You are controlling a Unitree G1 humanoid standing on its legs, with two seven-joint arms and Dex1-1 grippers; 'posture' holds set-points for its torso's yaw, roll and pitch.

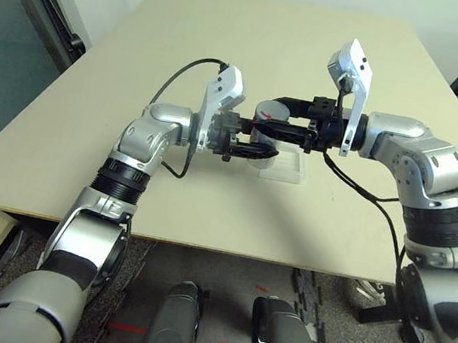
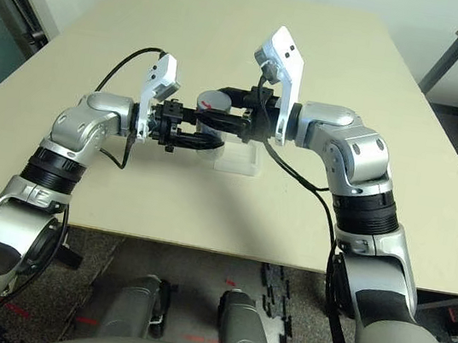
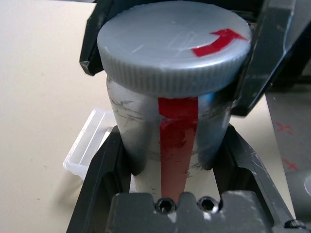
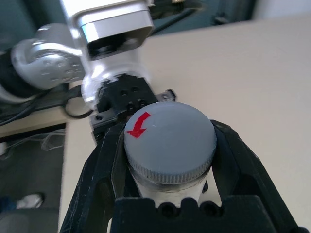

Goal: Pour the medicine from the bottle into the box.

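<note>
Table (image 1: 91, 116): a broad, flat, pale beige top with a matte surface and square edges.
Box (image 1: 289, 170): a shallow rectangular tray of clear plastic, set on the table directly beneath the bottle.
Bottle (image 3: 170, 131): a small silver-grey cylinder, scuffed, with a red strip down its side; it is held upright above the box, between both grippers.
Cap (image 4: 169, 141): a round grey lid with a ribbed rim and a red arrow on its flat top.
Left gripper (image 1: 253, 151): black fingers are clamped on the bottle's body.
Right gripper (image 4: 167, 160): black fingers are closed around the cap's ribbed rim.
</note>
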